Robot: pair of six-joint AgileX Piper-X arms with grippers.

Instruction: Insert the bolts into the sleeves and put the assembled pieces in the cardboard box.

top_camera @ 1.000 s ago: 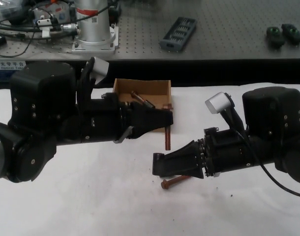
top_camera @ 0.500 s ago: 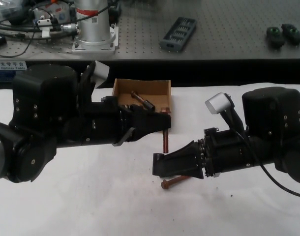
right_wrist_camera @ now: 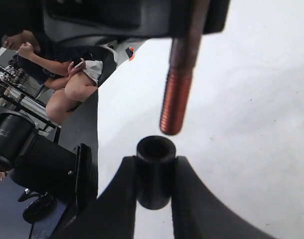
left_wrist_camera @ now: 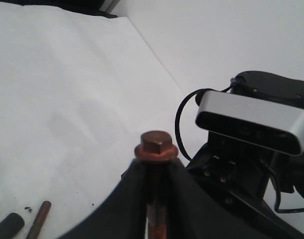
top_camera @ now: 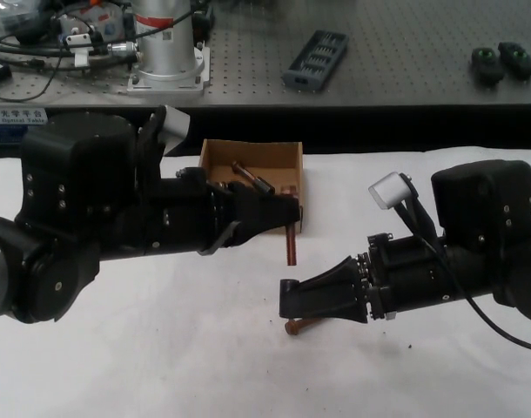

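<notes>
The left hand (top_camera: 290, 214) grips the bolt (right_wrist_camera: 173, 99) upright, threaded tip down, just above and slightly off the open mouth of the sleeve (right_wrist_camera: 155, 172) clamped upright in the right hand (top_camera: 287, 298).

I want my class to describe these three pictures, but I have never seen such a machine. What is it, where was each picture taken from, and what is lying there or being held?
These are two robot arms, each ending in a two-fingered tool. One picture looks down from behind the arms; the other two come from cameras on the wrists. The left tool is shut on a copper-coloured bolt, thread hanging down. The right tool is shut on a black sleeve, its opening under the bolt's tip, not touching it. On the white cover lie a spare bolt and a cardboard box with pieces already in it.
</notes>
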